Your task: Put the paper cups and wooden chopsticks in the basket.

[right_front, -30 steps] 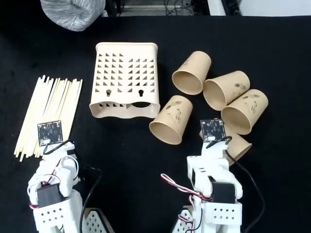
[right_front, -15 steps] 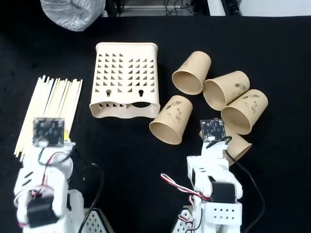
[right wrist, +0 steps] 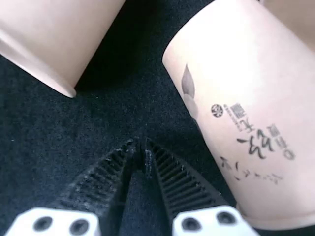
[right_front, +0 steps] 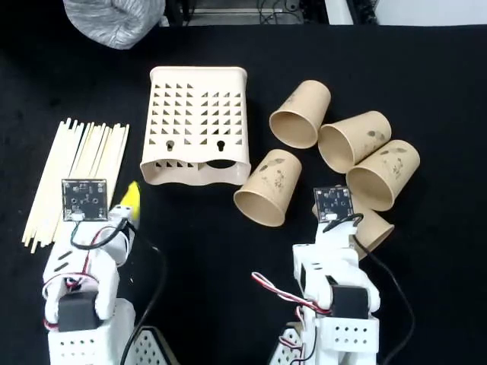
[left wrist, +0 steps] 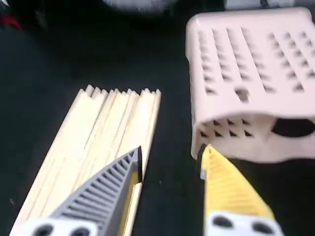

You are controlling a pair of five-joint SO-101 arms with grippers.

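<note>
A bundle of wooden chopsticks lies at the left of the black table. The cream perforated basket lies on its side in the middle, its mouth facing the arms. Several paper cups lie on their sides to the right. My left gripper is open over the right edge of the chopsticks, with its yellow finger on the side towards the basket. My right gripper is shut with nothing in it, low over the cloth beside a cup and near another cup.
A grey cloth bundle sits at the table's far left edge. One cup lies close to the basket's right corner. Bare black cloth lies between the two arms.
The left arm has risen and swung a little to the right, and its yellow finger now shows beside the chopsticks. The right arm has not moved.
</note>
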